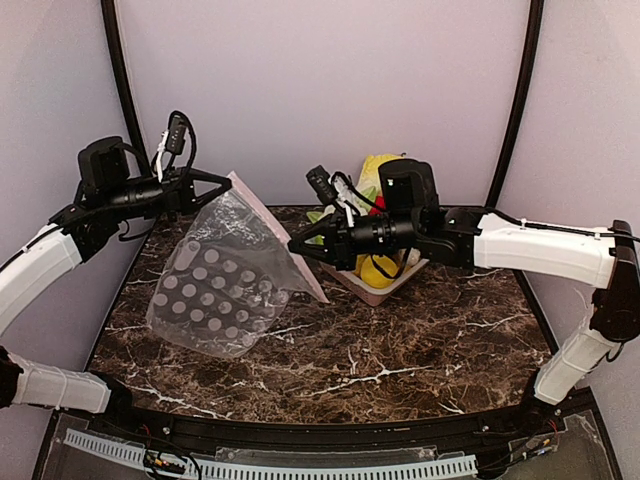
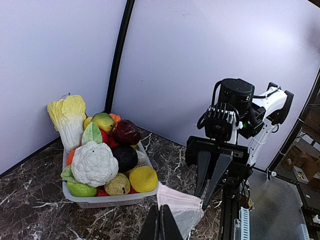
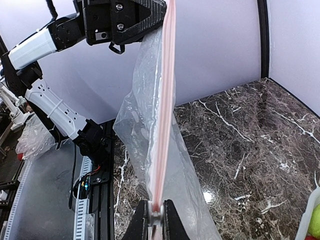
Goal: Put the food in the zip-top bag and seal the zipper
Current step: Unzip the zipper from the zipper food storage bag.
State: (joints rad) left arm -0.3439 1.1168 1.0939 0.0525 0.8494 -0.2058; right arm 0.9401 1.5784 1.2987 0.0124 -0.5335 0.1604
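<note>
The clear dotted zip-top bag (image 1: 215, 285) hangs stretched between my two grippers above the table, and I see no food inside it. Its pink zipper (image 1: 275, 230) runs taut from my left gripper (image 1: 225, 186) down to my right gripper (image 1: 297, 247). The left gripper (image 2: 161, 225) is shut on the bag's edge (image 2: 181, 207). The right gripper (image 3: 156, 222) is shut on the zipper strip (image 3: 165, 110). The white cauliflower (image 2: 94, 162), yellow lemon (image 2: 143, 178) and dark purple piece (image 2: 125, 157) lie in the tray.
The pale tray (image 2: 110, 200) holds several other toy vegetables and stands at the back of the table, behind my right arm in the top view (image 1: 385, 290). Black frame posts stand at both back corners. The table's right edge (image 3: 295, 95) is near.
</note>
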